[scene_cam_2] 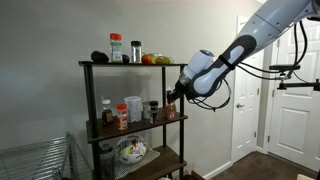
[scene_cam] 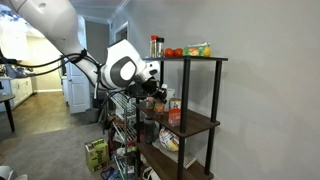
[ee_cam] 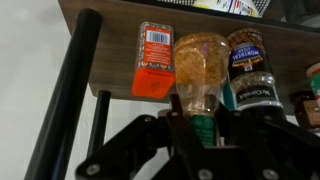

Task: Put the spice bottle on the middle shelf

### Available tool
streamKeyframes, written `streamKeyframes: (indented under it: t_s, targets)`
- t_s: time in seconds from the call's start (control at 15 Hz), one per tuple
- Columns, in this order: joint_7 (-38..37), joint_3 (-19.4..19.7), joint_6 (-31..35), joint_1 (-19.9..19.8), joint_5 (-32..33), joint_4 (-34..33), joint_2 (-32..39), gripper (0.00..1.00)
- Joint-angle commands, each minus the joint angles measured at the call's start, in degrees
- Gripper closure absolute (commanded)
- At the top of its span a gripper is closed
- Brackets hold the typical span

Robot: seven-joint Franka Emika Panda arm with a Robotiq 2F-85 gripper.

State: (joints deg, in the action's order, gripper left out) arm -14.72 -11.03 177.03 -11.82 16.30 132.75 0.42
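Observation:
My gripper (ee_cam: 200, 112) is shut on the neck of a spice bottle (ee_cam: 198, 65) with a clear body, tan-brown contents and a green cap. The wrist picture is upside down. The bottle's base is at the dark brown middle shelf (ee_cam: 110, 15); I cannot tell whether it touches. In both exterior views the gripper (scene_cam_2: 172, 97) (scene_cam: 158, 88) is at the end of the middle shelf (scene_cam_2: 135, 127) (scene_cam: 200, 125). A slim reddish bottle with a white cap (scene_cam_2: 122, 115) stands further along that shelf.
An orange-red labelled pack (ee_cam: 155, 60) and a dark McCormick bottle (ee_cam: 250, 70) flank the held bottle. A black frame post (ee_cam: 65, 95) is close by. The top shelf (scene_cam_2: 130, 63) carries bottles and food. A ball (scene_cam_2: 130, 152) sits on the bottom shelf.

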Motion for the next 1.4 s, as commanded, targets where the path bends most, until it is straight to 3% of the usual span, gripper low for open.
streamKeyframes:
  t_s: [0.0,0.4,1.07,1.13,1.2,1.33]
  targets:
    - [3.54,-0.58,1.88,0.0,-1.73,-3.46,4.68,0.91]
    - [3.7,-0.75,2.16,-0.37,0.42,-6.8,7.77,0.91]
    - [0.8,3.79,5.11,2.24,4.35,-7.7,9.61,0.91]
    - [1.81,2.4,3.7,1.19,2.53,-6.79,8.86,0.91]
    - [1.81,2.56,3.67,1.31,2.53,-6.81,8.91,0.7]
    - [1.81,2.55,3.65,1.32,2.52,-6.81,8.96,0.7]
